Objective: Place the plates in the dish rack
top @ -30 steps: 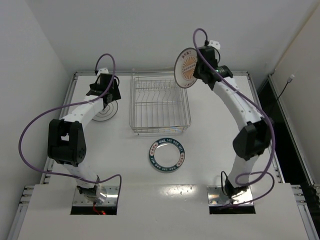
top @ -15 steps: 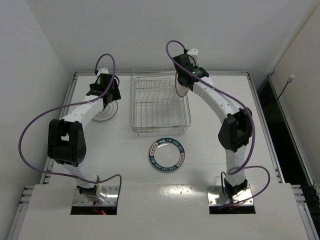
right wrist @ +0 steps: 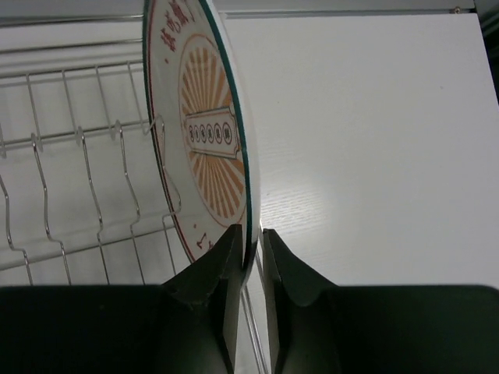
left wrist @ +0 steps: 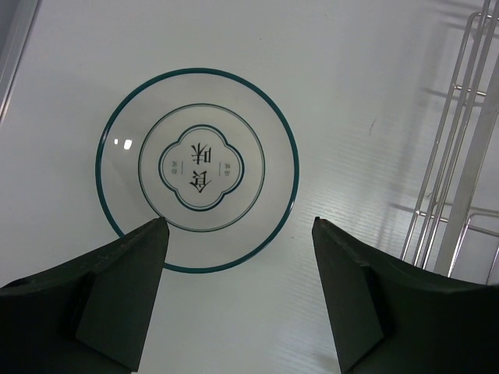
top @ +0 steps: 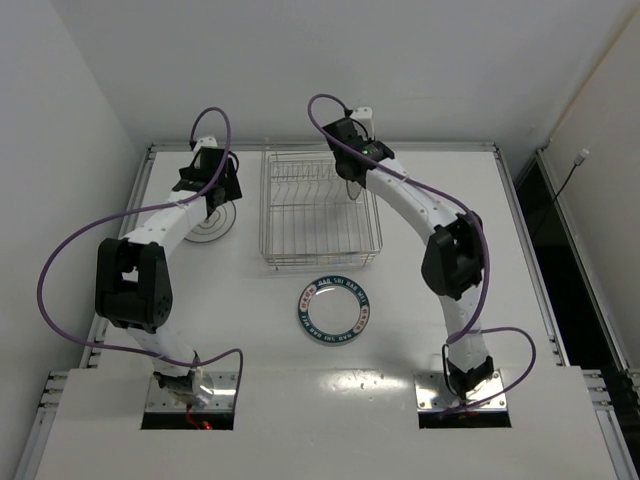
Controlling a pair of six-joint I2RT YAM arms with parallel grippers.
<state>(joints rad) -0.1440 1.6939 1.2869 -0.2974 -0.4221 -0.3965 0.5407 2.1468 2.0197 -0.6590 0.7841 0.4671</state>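
Right gripper [right wrist: 251,238]: it's over the far right corner of the dish rack [top: 320,262], fingers bracketing the top rim of the sunburst plate [right wrist: 207,140]. The gap is narrow, and I cannot tell whether they pinch the rim or merely flank it.
Sunburst plate: it stands on edge, orange face turned toward the rack's inside and leaning on an upright tine. Holding it edge-up makes sense, as that is how a plate slips between the dividers.
Left gripper [left wrist: 238,230]: it's released, fingers spread wide, hanging straight above the ringed plate [left wrist: 197,167]. My guess is it's lined up for the next pick.
Ringed plate: it lies flat on the tabletop [top: 250,330], just left of the rack and clear of its wires.
Teal-rimmed plate [top: 335,310]: it also lies flat, just in front of the rack's near side, with neither arm near it.
Hidden, right side: the gripper covers the sunburst plate's bottom edge, so which slot it's in, and whether it rests on the rack floor, is out of sight. From above, the wrist hides almost the whole plate.
Hidden, left side: one finger overlaps the ringed plate's near rim, and only a strip of the rack shows at the frame's right edge.
Hard to read: the lettering on the teal rim is too small.
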